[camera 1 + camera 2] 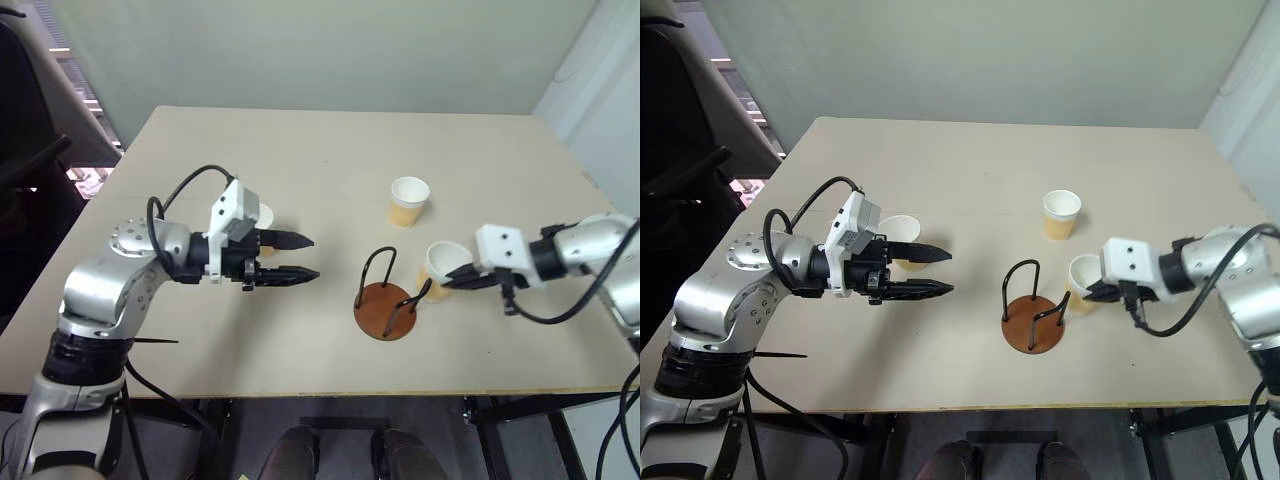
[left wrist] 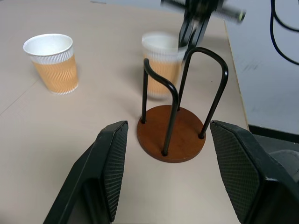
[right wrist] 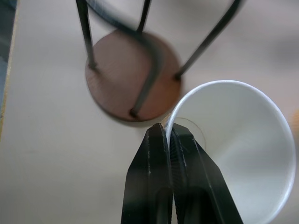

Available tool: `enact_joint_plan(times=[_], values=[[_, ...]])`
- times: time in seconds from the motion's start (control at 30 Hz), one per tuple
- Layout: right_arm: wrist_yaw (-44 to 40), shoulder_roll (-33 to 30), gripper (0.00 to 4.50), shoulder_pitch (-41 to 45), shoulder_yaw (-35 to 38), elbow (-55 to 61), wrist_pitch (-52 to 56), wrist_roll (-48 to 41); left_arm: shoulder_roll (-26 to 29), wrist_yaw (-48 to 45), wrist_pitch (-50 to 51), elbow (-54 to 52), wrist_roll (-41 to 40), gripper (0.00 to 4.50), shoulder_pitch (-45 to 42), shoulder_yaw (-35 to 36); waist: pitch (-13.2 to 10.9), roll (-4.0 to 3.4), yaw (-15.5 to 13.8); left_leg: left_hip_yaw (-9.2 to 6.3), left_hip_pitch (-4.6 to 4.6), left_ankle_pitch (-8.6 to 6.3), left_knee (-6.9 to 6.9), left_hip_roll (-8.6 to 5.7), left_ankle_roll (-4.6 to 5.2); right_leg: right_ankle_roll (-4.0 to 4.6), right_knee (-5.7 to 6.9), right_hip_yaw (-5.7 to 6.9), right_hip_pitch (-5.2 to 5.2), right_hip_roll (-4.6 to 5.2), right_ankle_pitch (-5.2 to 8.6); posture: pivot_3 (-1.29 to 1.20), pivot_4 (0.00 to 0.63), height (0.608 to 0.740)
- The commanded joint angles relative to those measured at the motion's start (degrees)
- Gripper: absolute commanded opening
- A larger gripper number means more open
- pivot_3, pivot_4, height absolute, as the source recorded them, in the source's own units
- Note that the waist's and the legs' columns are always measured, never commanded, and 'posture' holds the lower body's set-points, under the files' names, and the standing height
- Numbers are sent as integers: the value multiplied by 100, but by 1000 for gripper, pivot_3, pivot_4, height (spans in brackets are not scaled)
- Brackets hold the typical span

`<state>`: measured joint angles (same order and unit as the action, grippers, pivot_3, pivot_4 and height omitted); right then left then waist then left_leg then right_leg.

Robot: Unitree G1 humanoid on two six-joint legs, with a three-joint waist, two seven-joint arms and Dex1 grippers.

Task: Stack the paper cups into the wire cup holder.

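- While the right gripper pinches the rim of one paper cup, that cup sits just beside the wire cup holder; whether it is lifted off the table appears uncertain
- Right fingers are pressed together on the rim wall, one inside and one outside
- Left gripper hovers above the table with its fingers parted and nothing between them, pointing toward the holder
- A second cup stands upright farther back, apart from the holder
- A third cup stands behind the left gripper, partly hidden
- Holder is empty
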<state>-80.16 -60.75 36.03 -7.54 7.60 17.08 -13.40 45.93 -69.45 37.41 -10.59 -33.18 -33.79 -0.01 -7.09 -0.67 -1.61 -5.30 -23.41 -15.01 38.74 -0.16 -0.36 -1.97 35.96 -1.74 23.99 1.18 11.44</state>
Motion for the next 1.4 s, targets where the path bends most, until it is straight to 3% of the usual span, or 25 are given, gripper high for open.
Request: enact_joint_plan(times=[0.03,0.17,0.27,0.63,1.13,1.23,1.4], values=[[-47,-60,32,897,352,55,31,-174,62,-118,-254,68,118,3006,-179,-29,0,-1,7,0,2,1,-2,0,-1,3,1,0,1,0,2,0,150,740],[-163,193,32,1585,284,476,581,-706,127,-192,-560,193,512,3006,-170,-333,0,0,26,-4,3,5,-30,3,-7,15,6,2,17,-2,5,0,150,740],[-268,284,32,1430,170,1142,923,-1077,68,-222,-635,226,555,3006,-155,-396,0,0,21,-8,7,19,-52,8,-31,32,4,9,20,-3,17,0,150,740],[-411,-7,32,879,116,1491,807,-949,92,-199,-607,130,511,3006,-85,-326,-1,0,0,-10,-8,28,-57,12,-43,29,4,14,30,-4,34,0,150,740],[-405,-72,32,844,-4,1698,816,-918,-40,-238,-720,287,619,3006,-207,-463,-1,0,9,-10,-1,29,-55,12,-44,31,18,14,29,-4,35,0,150,740],[-438,-93,645,799,-49,1662,791,-849,-19,-241,-703,254,600,3006,-189,-435,0,0,7,-10,-1,29,-56,12,-44,31,19,14,29,-4,35,0,150,740],[-467,-59,2429,928,-46,1537,781,-823,7,-226,-687,221,596,3006,-157,-415,0,0,8,-10,-1,29,-55,12,-44,30,20,14,29,-4,35,0,150,740]])
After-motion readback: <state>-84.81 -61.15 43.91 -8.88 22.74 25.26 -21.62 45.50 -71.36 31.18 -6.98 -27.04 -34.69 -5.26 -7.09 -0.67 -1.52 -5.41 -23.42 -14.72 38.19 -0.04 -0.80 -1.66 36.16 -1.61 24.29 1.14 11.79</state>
